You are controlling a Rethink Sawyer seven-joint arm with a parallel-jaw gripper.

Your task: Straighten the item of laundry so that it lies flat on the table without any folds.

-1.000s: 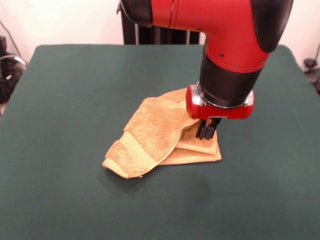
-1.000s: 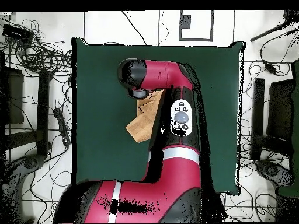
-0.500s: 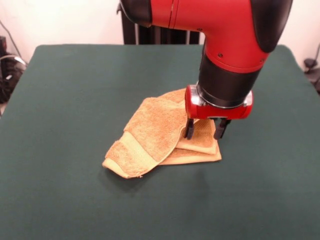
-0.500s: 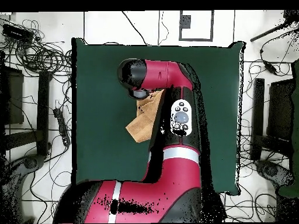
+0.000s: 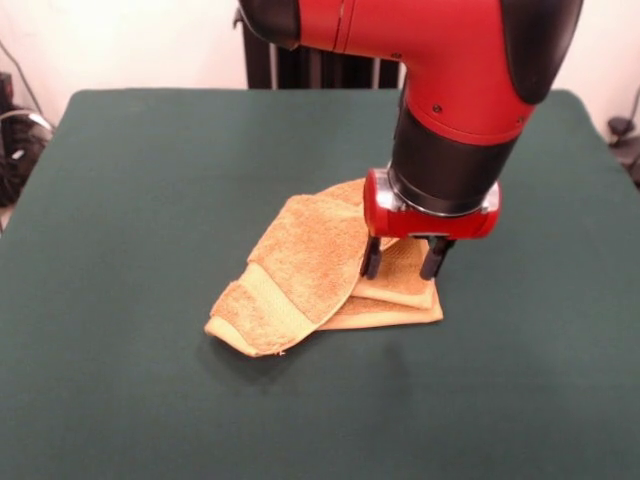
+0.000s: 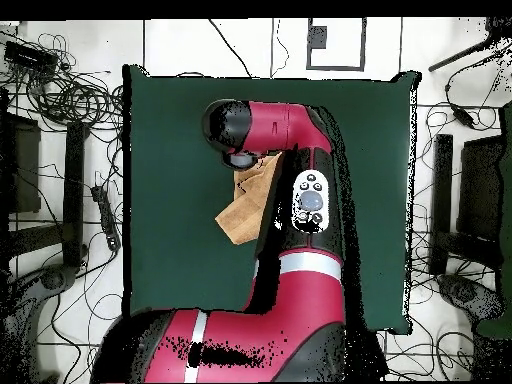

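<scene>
A: Item one, count one: the towel (image 5: 325, 270), orange-tan terry, lying near the middle of the table (image 5: 150, 180), bunched and folded over itself. A long flap with a paler woven band crosses the lower layers diagonally; flat layers stick out at the picture's right.

B: And the arm?

A: One arm (image 5: 440, 70), red and black, coming down from above with the wrist pointing straight down. One gripper (image 5: 403, 260), its two dark fingers (image 5: 372, 258) spread apart, nothing between them. They stand over the towel's right-hand layers; whether the tips touch the cloth cannot be told.

B: Table count?

A: One, dark green cloth, much larger than the towel.

B: What does the overhead view add?

A: It shows the table's full outline (image 6: 160, 150), cables (image 6: 70, 100) on the floor beside it, and the arm's long body (image 6: 300, 260) reaching across. The arm covers part of the towel (image 6: 240, 215) there, and the gripper is hidden beneath the wrist. Only the front view shows the fingers; some of the towel's folds show in both views.
</scene>
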